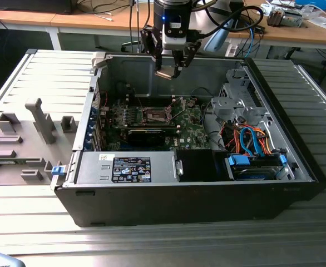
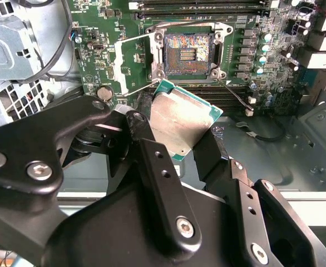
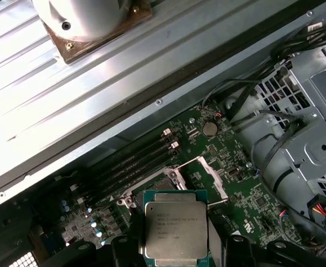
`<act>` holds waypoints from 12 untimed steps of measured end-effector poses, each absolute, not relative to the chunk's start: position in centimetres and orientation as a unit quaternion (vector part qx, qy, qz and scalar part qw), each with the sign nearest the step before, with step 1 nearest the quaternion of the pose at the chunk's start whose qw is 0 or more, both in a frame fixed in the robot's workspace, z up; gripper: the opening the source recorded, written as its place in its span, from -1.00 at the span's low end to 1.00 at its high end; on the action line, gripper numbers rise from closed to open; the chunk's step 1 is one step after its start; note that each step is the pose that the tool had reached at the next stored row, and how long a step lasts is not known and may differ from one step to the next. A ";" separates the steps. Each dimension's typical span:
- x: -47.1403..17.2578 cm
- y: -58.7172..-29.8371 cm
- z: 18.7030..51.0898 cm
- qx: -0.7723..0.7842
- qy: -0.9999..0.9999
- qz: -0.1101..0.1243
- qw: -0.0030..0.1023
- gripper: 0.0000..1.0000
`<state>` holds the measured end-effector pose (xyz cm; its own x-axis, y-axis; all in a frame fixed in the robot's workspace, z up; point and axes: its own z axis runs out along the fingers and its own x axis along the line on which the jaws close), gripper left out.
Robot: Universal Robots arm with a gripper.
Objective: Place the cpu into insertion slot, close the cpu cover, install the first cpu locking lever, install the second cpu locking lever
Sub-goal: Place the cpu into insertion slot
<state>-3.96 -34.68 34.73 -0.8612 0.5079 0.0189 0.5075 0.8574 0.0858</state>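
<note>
Now in the grip: we see the end effector [image 1: 167,71] clamped on the cpu [image 1: 164,74], pinching it by two opposite edges, with its silvery lid facing both wrist views.
Where the cpu is: in the air over the open computer case [image 1: 152,206], clear of the green board [image 1: 192,119] and not yet seated.
Key relation: in the exterior view the insertion slot [image 1: 154,115] lies at about six o'clock from the end effector, well apart from it.
Axis: the chip is square, so we find no long axis. In the second wrist view its edges look turned against the slot's edges, and it hangs tilted.
cpu cover [image 2: 131,62]: stands open just beside the slot, leaving the contact field bare.
Writing: there is faint print on the cpu's lid. A black sticker [image 1: 131,169] sits on the power supply [image 1: 93,164], at seven o'clock from the slot in the exterior view. We leave both unread.
Tabletop [image 1: 152,245]: ribbed metal, carrying the case.
</note>
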 end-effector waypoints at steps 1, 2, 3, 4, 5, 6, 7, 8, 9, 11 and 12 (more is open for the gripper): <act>-4.0 -34.7 34.7 0.264 0.964 0.044 0.002 0.09; -4.0 -34.7 34.7 0.264 0.963 0.044 0.002 0.09; -4.0 -34.7 34.7 0.265 0.963 0.044 0.002 0.09; -4.0 -34.7 34.7 0.265 0.963 0.044 0.002 0.09; -4.0 -34.7 34.7 0.265 0.963 0.044 0.002 0.09; -4.0 -34.7 34.7 0.266 0.963 0.044 0.002 0.09; -4.0 -34.7 34.7 0.266 0.963 0.044 0.002 0.09; -4.0 -34.7 34.7 0.267 0.963 0.044 0.002 0.09; -4.0 -34.7 34.7 0.267 0.963 0.044 0.002 0.09; -4.0 -34.7 34.7 0.268 0.962 0.044 0.002 0.09; -4.0 -34.7 34.7 0.268 0.962 0.044 0.002 0.09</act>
<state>-3.96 -34.68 34.73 -0.8559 0.5168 0.0189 0.5164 0.8521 0.0858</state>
